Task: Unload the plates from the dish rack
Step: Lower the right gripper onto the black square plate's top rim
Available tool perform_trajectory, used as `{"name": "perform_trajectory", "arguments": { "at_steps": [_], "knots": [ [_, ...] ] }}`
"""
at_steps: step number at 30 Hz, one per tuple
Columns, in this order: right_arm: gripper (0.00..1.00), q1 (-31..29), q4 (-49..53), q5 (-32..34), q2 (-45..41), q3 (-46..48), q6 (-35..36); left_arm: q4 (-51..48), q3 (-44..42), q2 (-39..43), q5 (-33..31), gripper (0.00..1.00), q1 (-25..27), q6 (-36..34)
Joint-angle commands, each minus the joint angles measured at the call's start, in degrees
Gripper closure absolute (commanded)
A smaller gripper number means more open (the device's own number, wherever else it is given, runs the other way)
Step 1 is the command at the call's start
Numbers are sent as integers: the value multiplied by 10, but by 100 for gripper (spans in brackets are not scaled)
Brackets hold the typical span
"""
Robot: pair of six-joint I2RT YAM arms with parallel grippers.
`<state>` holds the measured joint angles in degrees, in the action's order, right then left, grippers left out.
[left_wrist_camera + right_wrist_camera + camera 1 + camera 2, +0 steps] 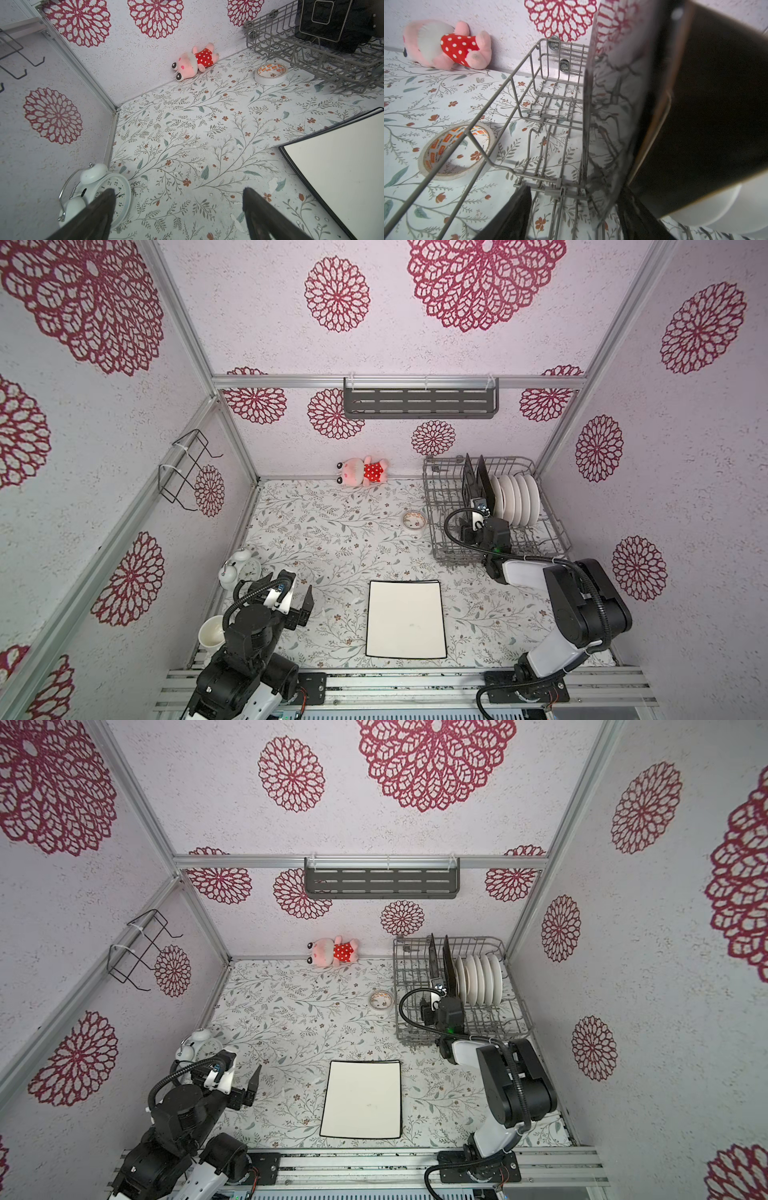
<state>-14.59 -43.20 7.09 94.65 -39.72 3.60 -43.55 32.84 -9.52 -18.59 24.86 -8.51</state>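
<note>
Black plate sitting between my right claw's fingers, not pinched yet

So the dish rack holds that plate standing on edge in the tines. A second black plate is right behind it, and a row of white round plates is packed in next to that. My right claw is down inside the rack with its jaws fairly wide, one finger on each side of the plate, and there's a clear gap on one side. One big white dark-rimmed plate lies flat on the desk, well out from the rack's front side. My left claw hangs spread wide over the desk, far from the rack, by a white alarm clock. A tape roll sits just outside the rack wall.
</note>
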Motion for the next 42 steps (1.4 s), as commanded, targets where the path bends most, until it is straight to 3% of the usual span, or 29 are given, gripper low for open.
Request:
{"name": "perform_trajectory", "arguments": {
  "at_steps": [1, 11, 19, 28, 42],
  "knots": [
    [32, 8, -58, -15, 8, -21, 15, 19, -6, -8, -4, 3, 4, -5],
    [35, 16, -73, -16, 47, -57, -1, 26, -8, -10, -18, 3, 4, -4],
    [53, 23, -97, -15, 61, -62, -7, 26, -8, -19, -18, 3, 5, -4],
    [65, 32, -99, -29, 72, -75, -14, 27, -9, -25, -20, 3, 4, -3],
    [73, 36, -77, -50, 83, -95, -12, 30, -10, -22, -20, 3, 4, 3]
  ]
}}
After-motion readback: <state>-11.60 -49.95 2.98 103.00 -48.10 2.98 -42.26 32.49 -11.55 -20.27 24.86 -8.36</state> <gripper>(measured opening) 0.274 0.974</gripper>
